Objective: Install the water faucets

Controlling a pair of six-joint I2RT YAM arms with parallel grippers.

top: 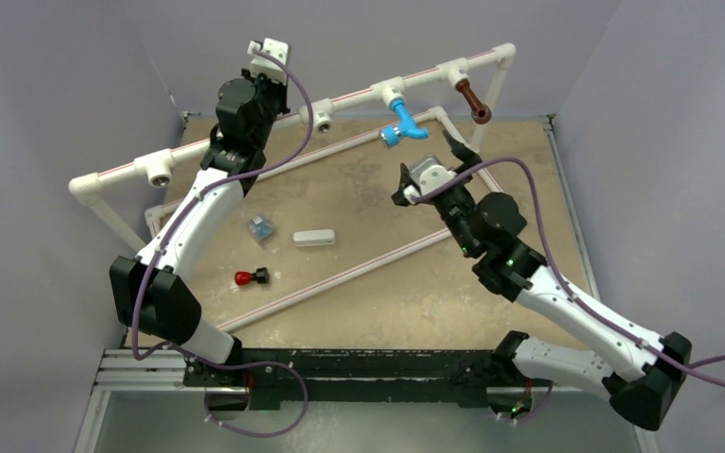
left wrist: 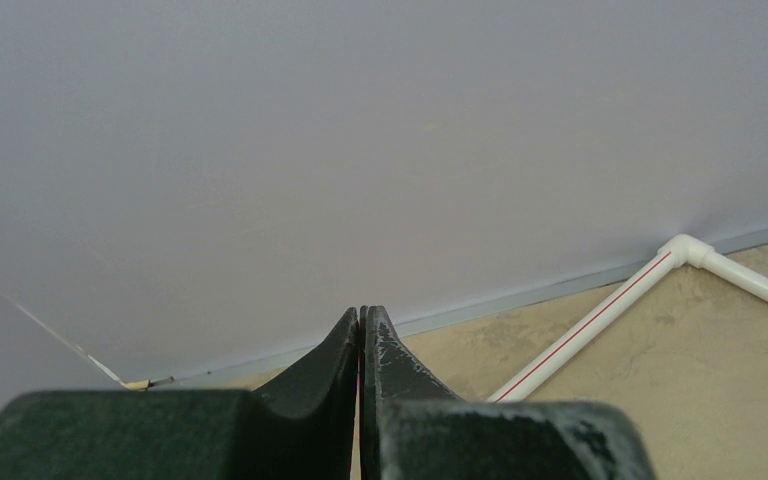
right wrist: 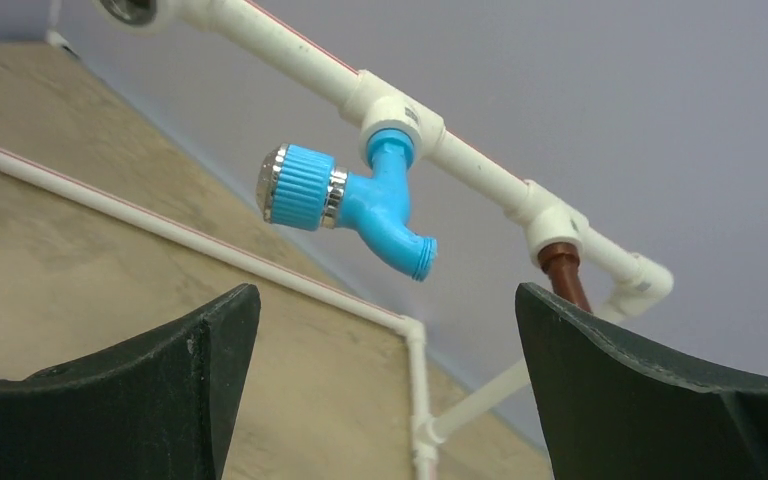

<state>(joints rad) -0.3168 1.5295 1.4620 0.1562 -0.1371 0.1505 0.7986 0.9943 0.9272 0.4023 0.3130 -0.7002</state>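
White pipe (right wrist: 290,52) carries the blue faucet (right wrist: 360,205) in a tee (right wrist: 397,112), just ahead of and above the right claw (right wrist: 385,297), jaws wide apart. Its knob-to-spout axis runs crosswise, with open air below. Further right hangs the brown faucet (right wrist: 563,275). The left claw (left wrist: 362,318), pressed together, is well apart.

The right hand (right wrist: 385,295), jaws spread wide, has open air up to the bright blue plastic faucet (right wrist: 360,205). The raised white pipe rail (right wrist: 280,52) bars the way above it, and the dark brown faucet (top: 473,101) hangs just to its right. The left hand (left wrist: 362,315), fingers pressed together, faces bare wall. A low white pipe frame (top: 340,279) and a small white rectangular block (top: 313,238) lie on the counter (top: 387,302).
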